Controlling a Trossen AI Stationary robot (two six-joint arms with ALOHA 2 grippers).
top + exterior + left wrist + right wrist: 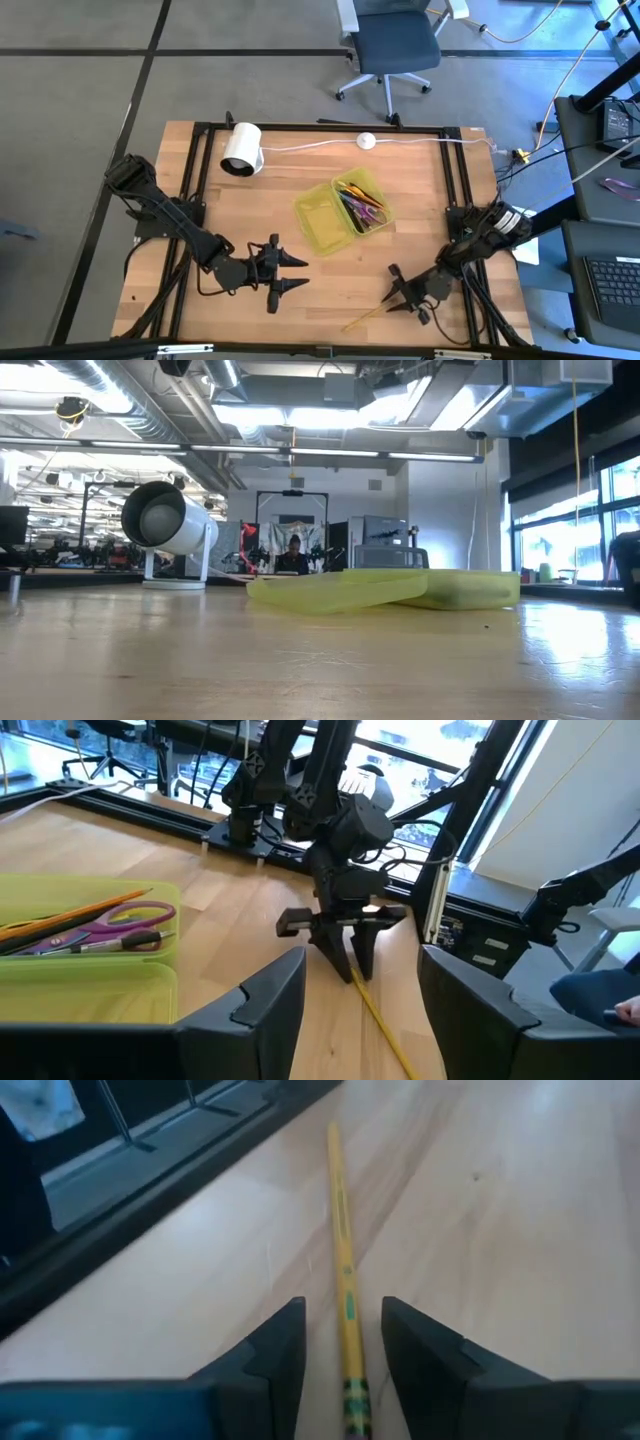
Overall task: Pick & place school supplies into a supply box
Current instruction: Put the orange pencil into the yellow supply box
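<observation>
One pencil (345, 1270) remains loose on the table, at the near edge on the right side, while the other supplies (362, 207) already lie in the box (318, 222). The right gripper (342, 1342) straddles the pencil's end, fingers narrow on either side, apparently not yet clamped. Its long axis runs straight ahead between the fingers. The left gripper (298, 274), half open and empty, waits well apart.
</observation>
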